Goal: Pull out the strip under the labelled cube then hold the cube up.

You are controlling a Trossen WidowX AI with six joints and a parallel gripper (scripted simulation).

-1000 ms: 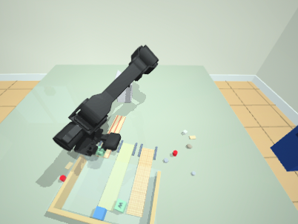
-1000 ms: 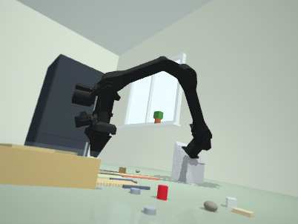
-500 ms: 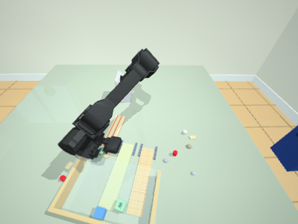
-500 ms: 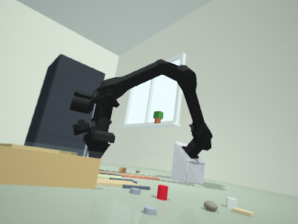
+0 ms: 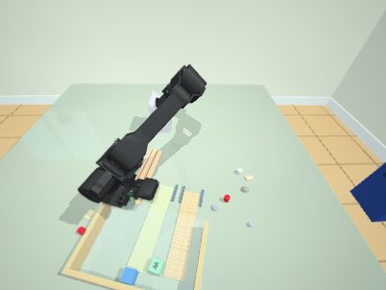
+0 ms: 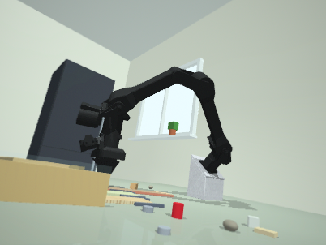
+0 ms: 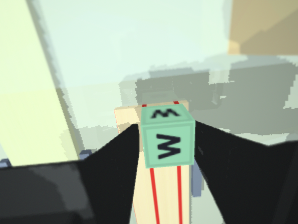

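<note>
A mint-green cube [image 7: 168, 145] lettered W is between the fingertips, at the far end of a cream strip with red lines [image 5: 151, 160] [image 7: 166, 200]. My gripper [image 7: 161, 127] [image 6: 106, 171] points down and is shut on this cube, with a finger against each side. Whether the cube bears on the strip cannot be told. Another mint cube [image 5: 155, 265] with a W lies inside the wooden frame, between a pale yellow-green strip [image 5: 154, 226] [image 7: 30, 100] and a woven tan strip [image 5: 182, 235].
The wooden frame [image 5: 93, 230] [image 6: 53, 186] stands in front, with a blue block [image 5: 129, 276] at its near wall. Short grey-blue bars [image 5: 202, 198] flank the strips. A red cylinder [image 5: 227, 198] [image 6: 178, 210], pebbles and small blocks lie to the right; another red cylinder [image 5: 82, 230] lies left.
</note>
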